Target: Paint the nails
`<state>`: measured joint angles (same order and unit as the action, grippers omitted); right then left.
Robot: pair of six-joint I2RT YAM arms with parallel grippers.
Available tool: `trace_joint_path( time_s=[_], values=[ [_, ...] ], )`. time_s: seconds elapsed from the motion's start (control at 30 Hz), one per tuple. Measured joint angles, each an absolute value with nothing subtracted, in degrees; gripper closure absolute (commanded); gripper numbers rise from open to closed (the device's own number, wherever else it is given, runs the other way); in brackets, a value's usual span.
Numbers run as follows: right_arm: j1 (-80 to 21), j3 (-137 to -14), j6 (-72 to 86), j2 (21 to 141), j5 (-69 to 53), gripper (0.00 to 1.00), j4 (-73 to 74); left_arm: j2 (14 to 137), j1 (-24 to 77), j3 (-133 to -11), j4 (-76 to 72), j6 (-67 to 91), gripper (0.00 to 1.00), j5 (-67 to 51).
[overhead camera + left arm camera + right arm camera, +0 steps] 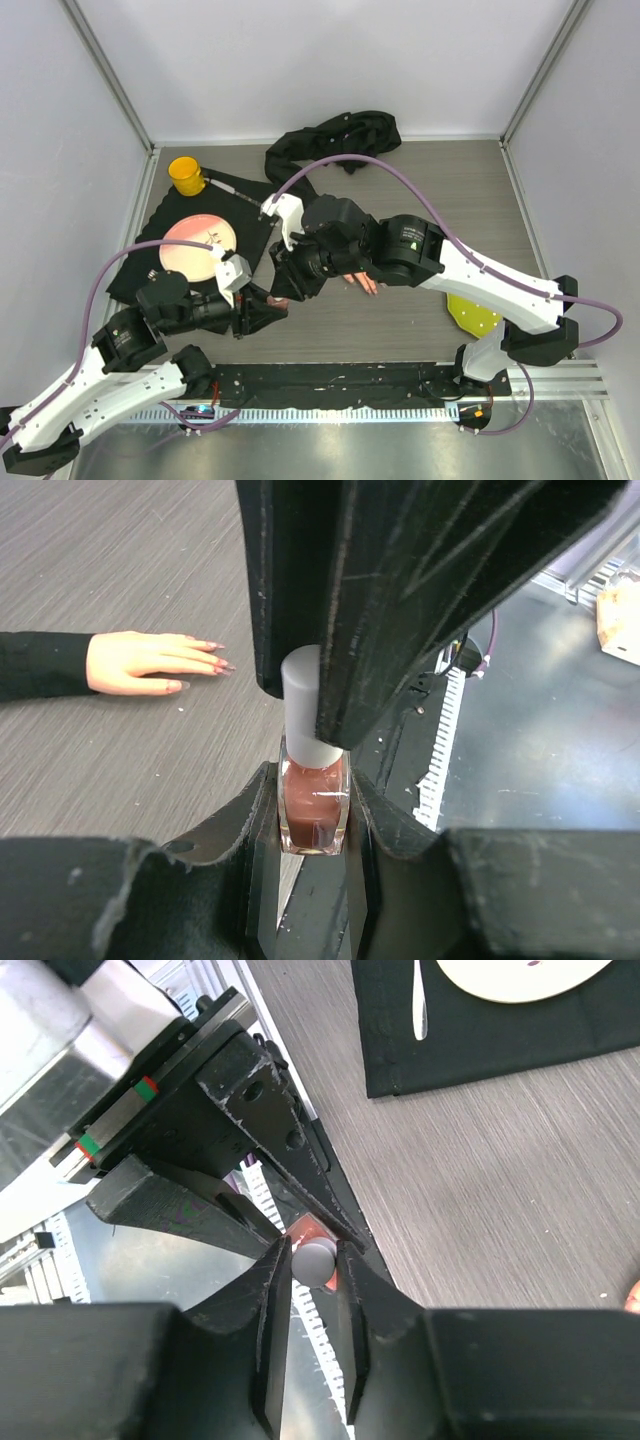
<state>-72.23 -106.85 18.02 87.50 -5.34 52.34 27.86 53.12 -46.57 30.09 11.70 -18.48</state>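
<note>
Nails (212, 656), tiny pinkish-red tips on the pale peach mannequin hand (140, 662) with its black sleeve (40, 665), lie flat on the grey wood-grain table (120, 540). In your left wrist view its long axis runs left to right, fingertips pointing right. From above, your right arm (400, 250) hides most of it. Your left gripper (313, 785) pinches the square glass polish bottle (315, 815). Your right gripper (313, 1258) brackets its grey cap (315, 1266); whether it clamps, you cannot tell.
</note>
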Motion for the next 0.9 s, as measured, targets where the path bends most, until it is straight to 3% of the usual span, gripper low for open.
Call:
trace_joint_path(
  time_s=[0.23, 0.9],
  values=[
    [-72.16, -106.8, 17.72, 87.5, -5.67, 0.99, 52.29, 27.57, 53.12, -46.57, 30.24, 11.7, 1.0, -18.59],
    [-72.29, -93.84, 14.44, 79.26, -4.1, 0.99, 38.15, 26.5, 53.19, -46.04, 28.21, 11.64, 1.0, -17.26]
  ],
)
